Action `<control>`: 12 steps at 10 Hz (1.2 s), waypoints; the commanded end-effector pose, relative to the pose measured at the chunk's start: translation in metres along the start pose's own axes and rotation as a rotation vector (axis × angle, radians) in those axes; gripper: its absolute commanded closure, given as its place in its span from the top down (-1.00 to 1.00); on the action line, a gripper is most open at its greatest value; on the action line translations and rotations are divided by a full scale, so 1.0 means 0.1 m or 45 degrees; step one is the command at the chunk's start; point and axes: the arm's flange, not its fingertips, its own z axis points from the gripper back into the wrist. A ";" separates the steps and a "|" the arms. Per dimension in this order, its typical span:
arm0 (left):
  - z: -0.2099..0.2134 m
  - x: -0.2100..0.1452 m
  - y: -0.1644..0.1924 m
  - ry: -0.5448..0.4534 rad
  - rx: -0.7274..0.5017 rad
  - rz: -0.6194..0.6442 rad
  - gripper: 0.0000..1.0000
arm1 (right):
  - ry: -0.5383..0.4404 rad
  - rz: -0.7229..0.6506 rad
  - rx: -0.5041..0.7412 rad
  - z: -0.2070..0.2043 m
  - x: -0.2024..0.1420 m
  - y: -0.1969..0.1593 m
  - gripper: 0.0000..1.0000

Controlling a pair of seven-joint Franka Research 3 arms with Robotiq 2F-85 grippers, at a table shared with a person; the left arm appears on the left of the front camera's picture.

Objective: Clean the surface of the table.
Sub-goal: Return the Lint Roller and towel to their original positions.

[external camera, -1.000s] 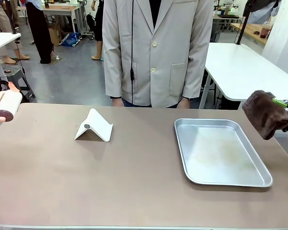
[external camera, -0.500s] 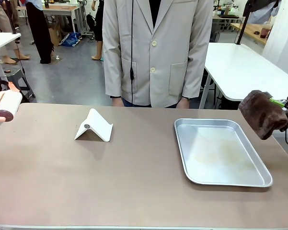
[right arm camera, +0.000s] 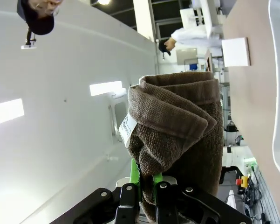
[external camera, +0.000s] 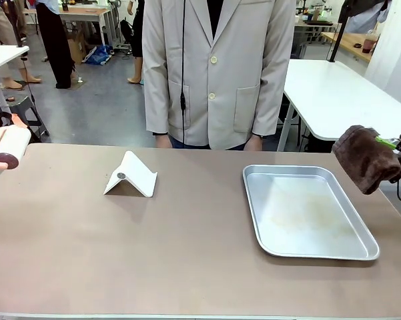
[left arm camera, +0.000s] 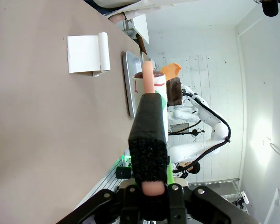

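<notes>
The right fingers are clamped on a brown towel beside the bench, the left fingers on a roller's handle.

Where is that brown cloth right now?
In the front view the brown cloth is at the far right, clamped in the right pincer, held in the air beyond the silver tray's right edge.

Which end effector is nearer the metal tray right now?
The right. The right end effector, shut on a brown cloth, hangs just off the silver tray's far right corner. The left end effector, gripping a lint roller, sits at the table's far-left edge.
</notes>
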 end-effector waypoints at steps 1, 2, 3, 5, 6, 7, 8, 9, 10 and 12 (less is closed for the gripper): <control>-0.02 0.00 -0.03 -0.017 -0.016 -0.014 -1.00 | 0.017 0.006 0.012 -0.02 -0.02 0.04 -0.76; -0.02 0.00 -0.03 -0.017 -0.016 -0.014 -1.00 | 0.017 0.006 0.012 -0.02 -0.02 0.04 -0.76; -0.02 0.00 -0.03 -0.017 -0.016 -0.014 -1.00 | 0.017 0.006 0.012 -0.02 -0.02 0.04 -0.76; 0.00 0.00 0.00 0.000 0.000 0.000 -0.62 | 0.000 0.000 0.000 0.00 0.00 0.00 -0.76; -0.05 0.04 -0.10 0.025 -0.043 -0.013 -0.62 | -0.002 0.018 -0.047 -0.09 -0.04 0.07 -0.76; -0.16 0.09 -0.19 0.041 -0.054 -0.037 -0.62 | 0.026 0.073 -0.094 -0.28 -0.07 0.14 -0.76; -0.28 0.13 -0.26 0.062 -0.053 -0.025 -0.62 | 0.039 0.106 -0.126 -0.46 -0.09 0.18 -0.76; -0.42 0.18 -0.35 0.108 -0.065 -0.036 -0.62 | 0.051 0.121 -0.163 -0.65 -0.07 0.19 -0.76; -0.58 0.23 -0.44 0.150 -0.039 -0.028 -0.62 | 0.096 0.123 -0.192 -0.88 -0.04 0.20 -0.76; -0.99 0.34 -0.63 0.288 0.042 0.015 -0.62 | 0.150 0.121 -0.326 -1.45 0.03 0.17 -0.76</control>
